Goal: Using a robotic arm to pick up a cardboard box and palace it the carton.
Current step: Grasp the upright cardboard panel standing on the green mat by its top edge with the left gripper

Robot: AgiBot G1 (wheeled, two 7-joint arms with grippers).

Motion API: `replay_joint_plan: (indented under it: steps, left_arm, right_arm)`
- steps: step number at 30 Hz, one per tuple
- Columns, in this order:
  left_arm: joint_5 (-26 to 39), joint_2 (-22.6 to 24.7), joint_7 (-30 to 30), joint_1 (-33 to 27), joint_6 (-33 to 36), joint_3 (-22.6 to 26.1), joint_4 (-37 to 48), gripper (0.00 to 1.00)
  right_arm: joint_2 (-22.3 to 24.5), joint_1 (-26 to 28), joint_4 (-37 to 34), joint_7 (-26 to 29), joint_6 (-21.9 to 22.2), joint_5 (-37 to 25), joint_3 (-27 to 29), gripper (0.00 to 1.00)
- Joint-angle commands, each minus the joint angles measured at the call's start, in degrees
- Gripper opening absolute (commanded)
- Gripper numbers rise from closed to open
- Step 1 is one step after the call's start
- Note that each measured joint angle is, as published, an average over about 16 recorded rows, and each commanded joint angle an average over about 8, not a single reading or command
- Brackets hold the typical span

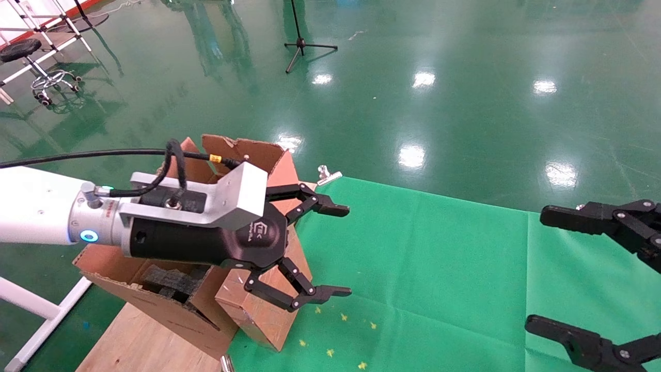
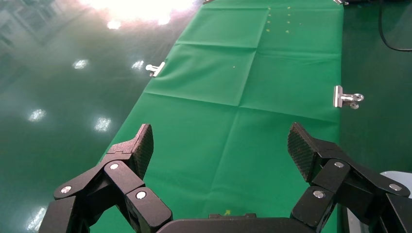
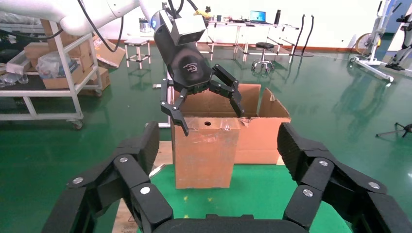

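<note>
Open left claw (image 1: 341, 251) above carton (image 1: 170, 305), logo unreadable.

The carton (image 1: 155, 289) is matt brown corrugated cardboard with ragged torn flap edges and rough black foam blocks (image 1: 170, 281) inside, resting on pale bare wood (image 1: 139, 341) beside a smooth, creased green cloth (image 1: 439, 258) held by shiny metal clips (image 2: 347, 97). The robotic arm (image 1: 31, 212) is glossy white plastic, with a brushed silver metal wrist, a satin black gripper body and matt black fingers (image 2: 138, 148) with finely ribbed pads. The green floor (image 1: 465, 103) is highly glossy and mirrors the lights
</note>
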Motion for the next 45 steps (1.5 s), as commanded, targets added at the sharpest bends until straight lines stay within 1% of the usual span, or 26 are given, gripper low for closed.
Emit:
replay_joint_plan:
  steps: [1,7,10,13,17,21,26,30,33,37,42,45]
  left_arm:
    - [1.06,-0.06,-0.38,-0.61,0.11,0.54,-0.27,1.0]
    - [1.58,-0.5,-0.72,-0.6,-0.02,0.53,0.1,1.0]
    - [3.74,-1.21,-2.07,-1.45,-0.99,0.86,-0.34,1.0]
    - [7.89,-1.76,-4.17,-3.52,-2.27,1.61,-1.08,1.0]
    - [15.64,-1.91,-8.27,-7.81,-3.16,3.47,-1.77,1.0]
    - [23.66,-1.87,-16.31,-12.02,-3.4,5.54,-1.74,1.0]
    - [31.71,-1.1,-31.19,-15.81,-3.42,7.61,-1.71,1.0]
    - [35.51,0.22,-42.26,-17.76,-2.68,8.73,-1.74,1.0]
    - [36.81,1.21,-48.93,-18.48,-1.71,9.38,-1.75,1.0]
    - [38.01,2.17,-55.51,-18.89,0.35,10.55,-1.78,1.0]
    - [39.54,2.81,-60.24,-19.56,3.49,12.5,-1.78,1.0]
    - [39.33,3.06,-62.35,-19.71,4.93,13.68,-1.63,1.0]
  right_arm:
    - [0.0,0.0,0.0,0.0,0.0,0.0,0.0,0.0]
    - [0.0,0.0,-0.01,0.0,0.0,0.0,0.0,0.0]
    - [0.0,0.0,-0.01,-0.01,0.01,0.0,0.0,0.0]
    - [0.0,0.0,-0.02,-0.01,0.0,0.0,0.0,0.0]
    - [0.0,0.0,-0.02,-0.01,0.0,0.0,-0.01,0.0]
    - [0.01,0.01,-0.02,-0.01,0.01,0.01,-0.01,0.0]
    - [0.01,0.01,-0.02,-0.02,0.01,0.01,-0.02,0.0]
    - [0.01,0.01,-0.02,-0.02,0.01,0.01,-0.02,0.0]
    - [0.01,0.01,-0.02,-0.02,0.01,0.01,-0.02,0.0]
    - [0.01,0.01,-0.02,-0.02,0.01,0.02,-0.03,0.0]
    - [0.01,0.01,-0.02,-0.03,0.01,0.02,-0.03,0.0]
    - [0.01,0.01,-0.02,-0.03,0.01,0.02,-0.03,0.0]
